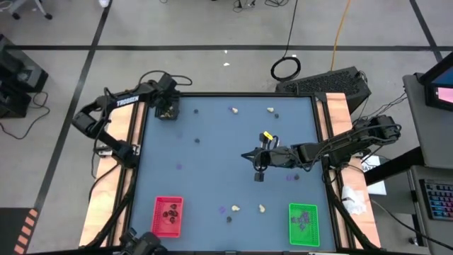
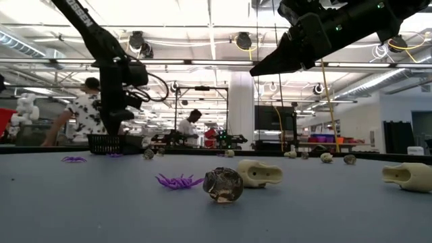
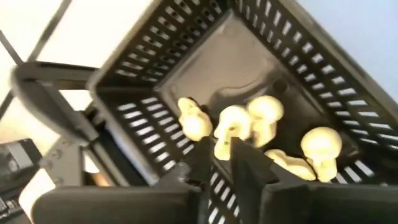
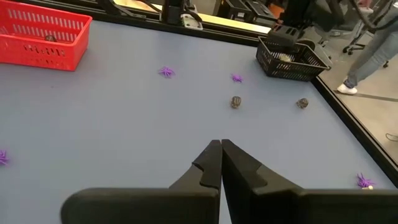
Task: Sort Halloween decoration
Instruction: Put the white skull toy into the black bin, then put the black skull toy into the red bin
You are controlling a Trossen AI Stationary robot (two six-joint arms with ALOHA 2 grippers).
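Nearest the low camera, a dark round trinket (image 2: pixel 223 184) sits beside a purple spider (image 2: pixel 177 181) and a cream skull (image 2: pixel 260 173). The right gripper (image 1: pixel 259 170) hangs mid-table, fingers together and empty. At ten o'clock, the left gripper (image 1: pixel 167 108) hovers over the black tray (image 3: pixel 292 56) of cream skulls, fingers slightly apart. It looks like a between-picks moment; next, the left gripper should carry the tray toward mid-table.

Both arms are dark, slim and jointed, with black cables looped along them; the left arm (image 1: pixel 117 106) bears white lettering; each gripper's fingers (image 4: pixel 214 165) are black, tapering wedges.
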